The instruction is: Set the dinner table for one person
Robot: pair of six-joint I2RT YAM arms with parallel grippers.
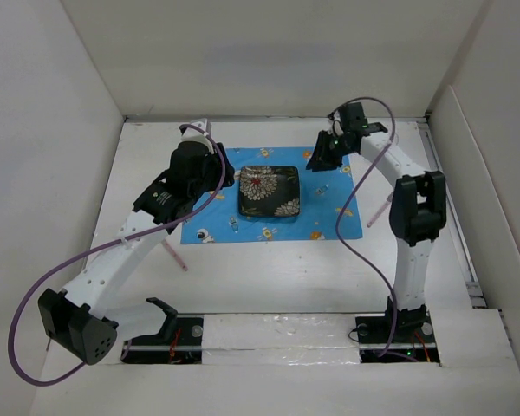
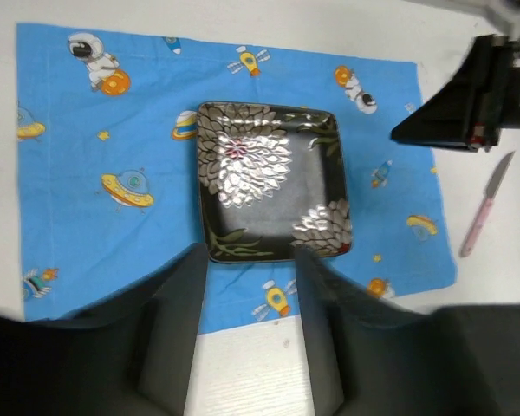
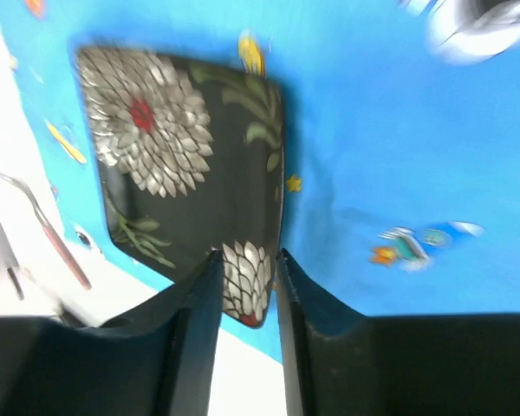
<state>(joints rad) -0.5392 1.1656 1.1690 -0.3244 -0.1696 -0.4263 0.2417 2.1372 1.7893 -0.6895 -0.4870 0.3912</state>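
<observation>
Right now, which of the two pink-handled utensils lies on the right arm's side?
The knife, on the bare table just beside the placemat's right edge. The other utensil lies off the placemat's near left corner.

Plate (image 1: 269, 191) sits mid-placemat (image 1: 329, 221) on table (image 1: 269, 277), knife (image 1: 380, 211) just R of mat, another utensil (image 1: 175, 252) off its L-front corner.

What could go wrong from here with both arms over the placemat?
The left gripper and right gripper both hover at the plate. One low move could push it off centre or bunch the placemat. The knife lies off the mat beside the right arm, so a sweep of that arm or its hanging cable might knock it.
</observation>
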